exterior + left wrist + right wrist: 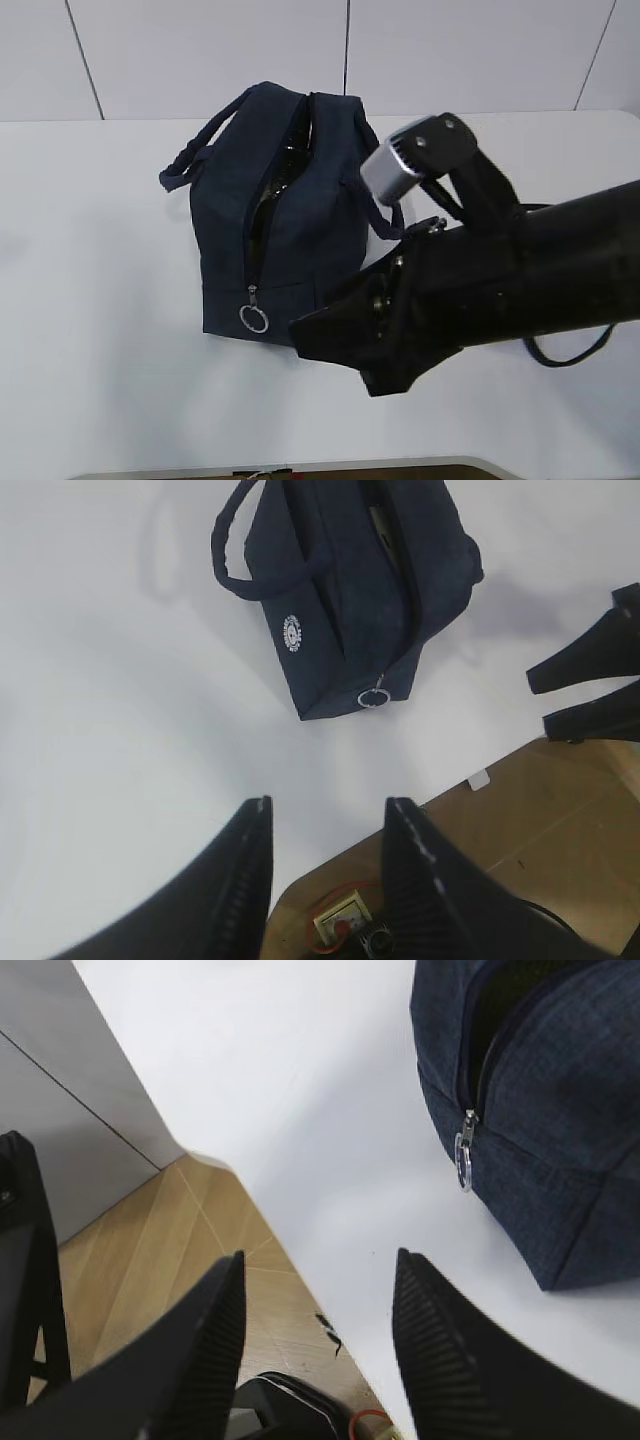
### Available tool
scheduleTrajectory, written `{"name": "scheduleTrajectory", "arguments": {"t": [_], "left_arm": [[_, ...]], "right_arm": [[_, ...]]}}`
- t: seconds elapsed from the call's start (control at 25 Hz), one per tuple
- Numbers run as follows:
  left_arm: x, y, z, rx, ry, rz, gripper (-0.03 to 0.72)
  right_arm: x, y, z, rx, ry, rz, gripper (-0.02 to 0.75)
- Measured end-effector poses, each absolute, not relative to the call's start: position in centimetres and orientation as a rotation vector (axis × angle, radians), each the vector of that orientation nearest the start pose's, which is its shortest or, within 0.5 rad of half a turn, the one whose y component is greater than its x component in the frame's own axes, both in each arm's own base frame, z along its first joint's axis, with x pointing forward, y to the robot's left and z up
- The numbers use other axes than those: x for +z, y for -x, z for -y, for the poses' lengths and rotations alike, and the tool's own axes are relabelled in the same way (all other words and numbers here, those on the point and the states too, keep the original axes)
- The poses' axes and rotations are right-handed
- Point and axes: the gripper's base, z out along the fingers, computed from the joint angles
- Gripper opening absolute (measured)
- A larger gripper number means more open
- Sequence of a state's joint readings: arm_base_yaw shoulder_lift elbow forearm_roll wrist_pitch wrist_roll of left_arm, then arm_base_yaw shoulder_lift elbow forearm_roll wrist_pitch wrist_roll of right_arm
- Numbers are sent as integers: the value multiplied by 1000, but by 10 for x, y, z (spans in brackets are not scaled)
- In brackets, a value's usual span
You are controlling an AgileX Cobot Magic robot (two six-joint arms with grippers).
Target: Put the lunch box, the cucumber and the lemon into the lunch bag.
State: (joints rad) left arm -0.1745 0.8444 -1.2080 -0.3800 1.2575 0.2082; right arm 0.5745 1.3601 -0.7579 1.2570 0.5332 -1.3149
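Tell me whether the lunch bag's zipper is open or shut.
Open: the lunch bag gapes along its top, and the ring pull hangs at the near end.

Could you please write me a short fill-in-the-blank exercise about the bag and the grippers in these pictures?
1. The zipper of the lunch bag stands ____, with a dark gap along the top.
2. A metal ____ hangs from the zipper pull.
3. The left gripper holds ____.
4. The fingers of the right gripper are spread ____.

Missing words: open; ring; nothing; apart
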Motion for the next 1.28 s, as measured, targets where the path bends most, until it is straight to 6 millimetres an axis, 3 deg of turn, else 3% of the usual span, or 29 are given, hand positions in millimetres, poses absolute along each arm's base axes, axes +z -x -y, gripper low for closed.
{"name": "scheduleTrajectory", "arguments": {"t": [0.28,0.72,0.96,1.28], "left_arm": [[429,-110,52,-468,-478,-2291,258],[428,-111,50,-440,-477,-2296,255],[428,-111,50,-428,-477,-2297,253],[428,-111,50,-428,-477,-2297,245]], "right_arm": [[216,-223,-200,862,1002,-2046,389],[184,-237,-207,828,1033,-2042,389],[170,-241,-209,768,1138,-2012,389],[162,-261,-221,733,1177,-1986,389]]}}
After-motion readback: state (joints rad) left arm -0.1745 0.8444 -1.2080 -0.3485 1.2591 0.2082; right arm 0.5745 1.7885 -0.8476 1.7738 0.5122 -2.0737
